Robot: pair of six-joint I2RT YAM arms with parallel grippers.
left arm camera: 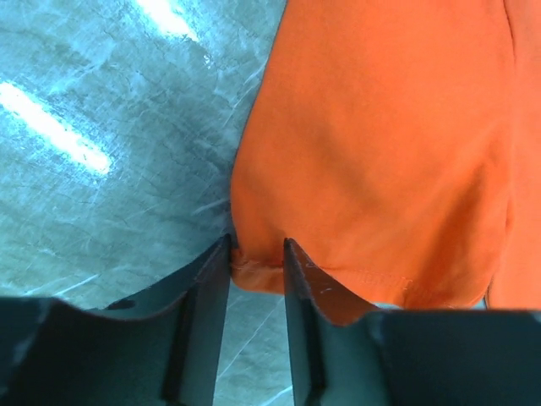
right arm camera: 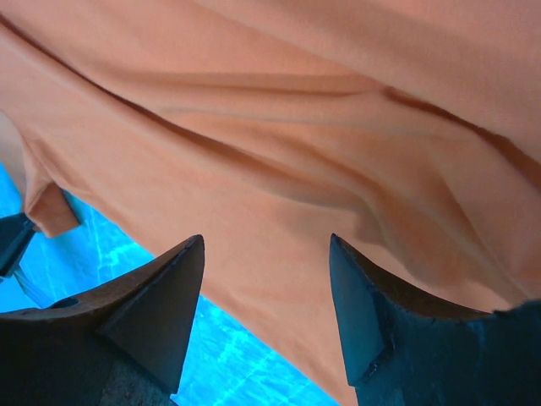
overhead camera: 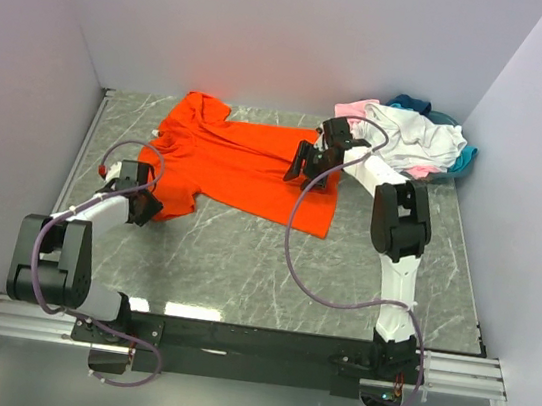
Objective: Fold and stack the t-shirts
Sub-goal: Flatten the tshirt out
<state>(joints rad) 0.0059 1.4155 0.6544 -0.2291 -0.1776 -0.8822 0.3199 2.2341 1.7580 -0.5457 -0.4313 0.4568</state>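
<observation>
We see the orange t-shirt point(overhead camera: 246, 164) spread flat on the table point(overhead camera: 241, 270), left gripper point(left arm camera: 256, 254) narrowed onto its sleeve hem, right gripper point(right arm camera: 266, 275) gaping wide over its right side holding nothing, other t-shirts point(overhead camera: 411, 137) heaped back right.

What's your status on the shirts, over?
Left gripper astride sleeve hem of orange shirt, grip unconfirmed. Right gripper open over same shirt. Shirt spread out, unfolded. Nothing in the way.
</observation>
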